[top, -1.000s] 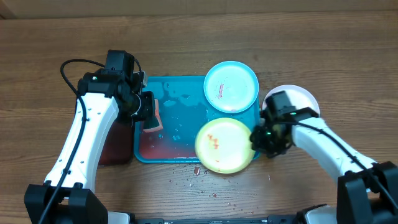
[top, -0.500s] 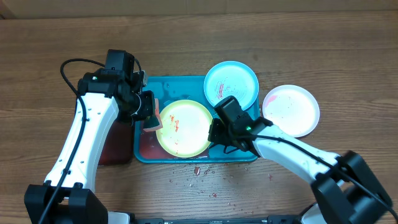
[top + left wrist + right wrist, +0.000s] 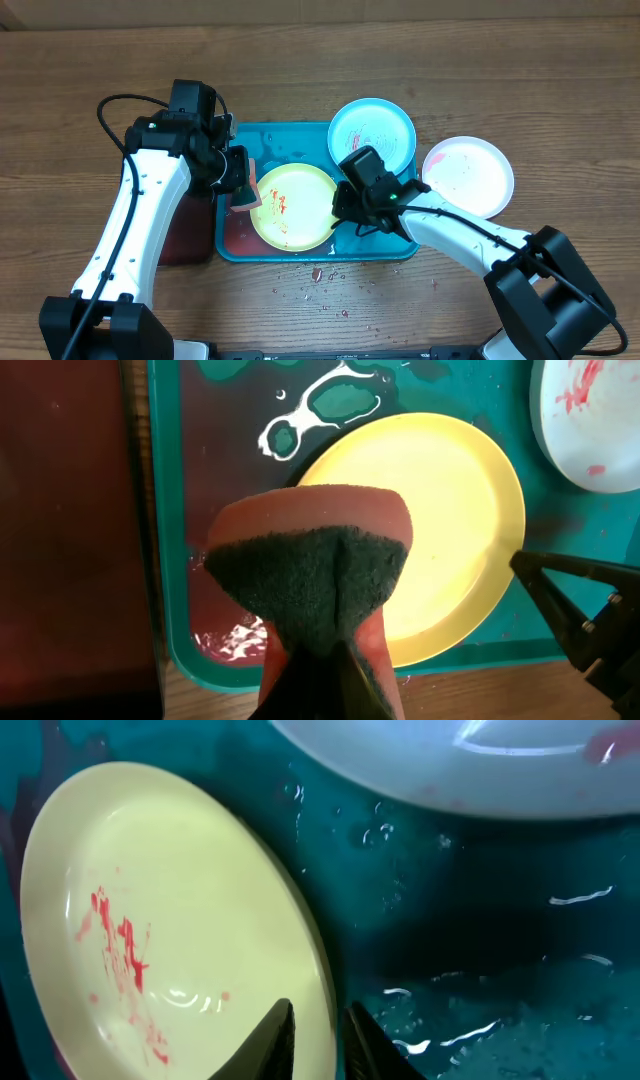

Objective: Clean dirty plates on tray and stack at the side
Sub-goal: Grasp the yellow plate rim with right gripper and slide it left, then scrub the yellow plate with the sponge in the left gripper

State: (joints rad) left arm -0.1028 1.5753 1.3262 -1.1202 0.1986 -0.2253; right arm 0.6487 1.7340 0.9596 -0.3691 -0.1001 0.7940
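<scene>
The yellow-green plate [image 3: 293, 207] with red smears lies in the turquoise tray [image 3: 290, 145]. My right gripper [image 3: 345, 207] is partly open around its right rim, one finger above and one below; the right wrist view shows the gripper [image 3: 320, 1040] and the plate [image 3: 150, 920]. My left gripper [image 3: 240, 187] is shut on an orange sponge [image 3: 310, 570] with a dark scouring face, held just over the plate's left edge [image 3: 440, 530]. The light blue plate [image 3: 372, 138] rests on the tray's back right corner. The white plate [image 3: 468, 177] lies on the table to the right.
A dark maroon tray [image 3: 185, 235] sits against the turquoise tray's left side, under my left arm. Reddish water pools in the tray's front left corner [image 3: 235, 630]. Reddish water drops are scattered on the wooden table in front of the tray.
My right gripper has dragged the yellow-green plate left, from the tray's front right corner to its middle beside the sponge. The left arm has not moved.
</scene>
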